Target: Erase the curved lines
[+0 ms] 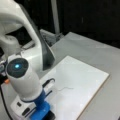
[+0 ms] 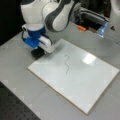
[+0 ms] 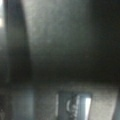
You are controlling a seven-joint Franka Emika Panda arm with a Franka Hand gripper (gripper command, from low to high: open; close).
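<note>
In a front view I see the white board [image 1: 77,85] lying flat on the grey counter [image 1: 100,52], its long edge running from the lower middle of the frame toward the right; the curve lines [image 1: 65,88] show as a thin faint squiggle near the board's lower-left part, still on the white; my arm fills the left side, and the gripper [image 1: 42,111] sits at the bottom left on a blue mount, low at the board's near corner; I cannot tell from here how the fingers stand; behind the counter the room is dark, with a pale upright post [image 1: 55,16] at the top.

In a front view the board [image 2: 82,82] crosses the frame diagonally on the counter [image 2: 22,95]; the curve lines [image 2: 66,64] lie in the board's upper middle, a dark wavy stroke; the gripper [image 2: 38,53] is at the upper left, down at the board's left corner, well apart from the stroke, with something dark and blocky beneath it; a dark perforated surface [image 2: 15,110] shows at the lower left, and an orange item [image 2: 81,28] lies near the top.

The wrist view is mostly dark grey blur; a pale rectangular shape [image 3: 75,105] sits at the bottom; I cannot tell what it is.
</note>
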